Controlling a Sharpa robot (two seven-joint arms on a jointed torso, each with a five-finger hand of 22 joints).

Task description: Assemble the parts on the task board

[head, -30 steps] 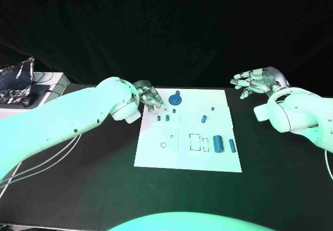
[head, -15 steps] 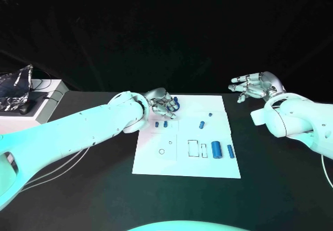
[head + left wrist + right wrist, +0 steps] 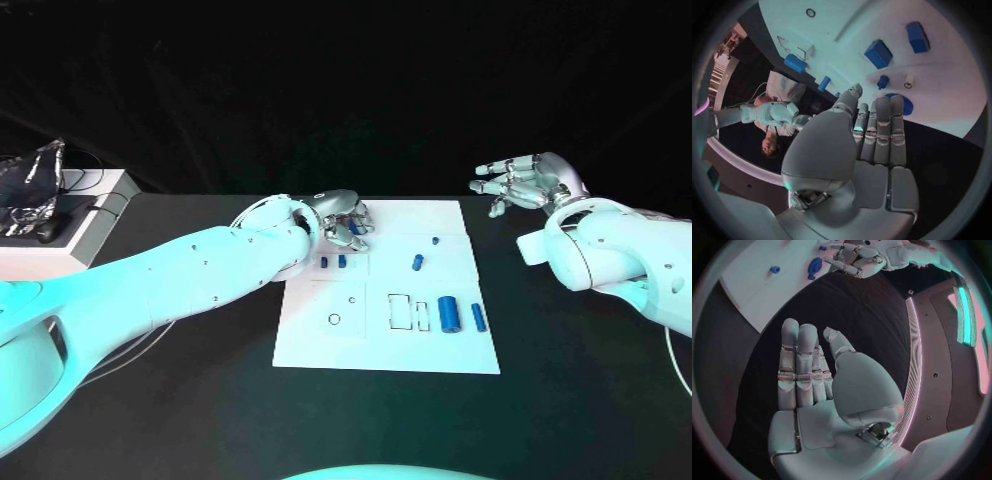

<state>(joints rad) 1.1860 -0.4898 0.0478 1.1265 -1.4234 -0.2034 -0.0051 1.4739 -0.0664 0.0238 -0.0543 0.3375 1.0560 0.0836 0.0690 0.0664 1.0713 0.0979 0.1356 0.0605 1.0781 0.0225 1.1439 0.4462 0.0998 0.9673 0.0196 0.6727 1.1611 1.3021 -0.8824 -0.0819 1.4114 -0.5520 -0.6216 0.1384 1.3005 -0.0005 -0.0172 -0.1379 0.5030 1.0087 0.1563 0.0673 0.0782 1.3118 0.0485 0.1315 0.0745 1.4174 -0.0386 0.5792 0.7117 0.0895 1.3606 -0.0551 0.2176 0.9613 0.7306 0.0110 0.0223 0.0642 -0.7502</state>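
The white task board (image 3: pixel 389 340) lies mid-table. My left hand (image 3: pixel 343 218) hovers over its far left corner with fingers stretched and nothing in them. In the left wrist view the fingertips (image 3: pixel 877 107) reach over the edge of a round blue disc (image 3: pixel 904 106); I cannot tell whether they touch it. Two short blue pegs (image 3: pixel 333 262) stand just in front of that hand. Another peg (image 3: pixel 418 262) and a tiny one (image 3: pixel 436 240) lie further right. A large blue cylinder (image 3: pixel 449 313) and a slimmer one (image 3: pixel 477 317) lie at the board's right. My right hand (image 3: pixel 522 182) hangs empty beyond the board's far right corner, fingers apart.
Outlined slots (image 3: pixel 405 311) and a small ring mark (image 3: pixel 335 319) sit on the board's near half. A white box (image 3: pixel 65 225) carrying a crinkled silver bag (image 3: pixel 32 185) stands at the table's far left. Black table (image 3: pixel 577 380) surrounds the board.
My left hand has moved right onto the board's far left corner and now covers the blue disc in the head view. The right hand has barely moved; the camera has shifted slightly.
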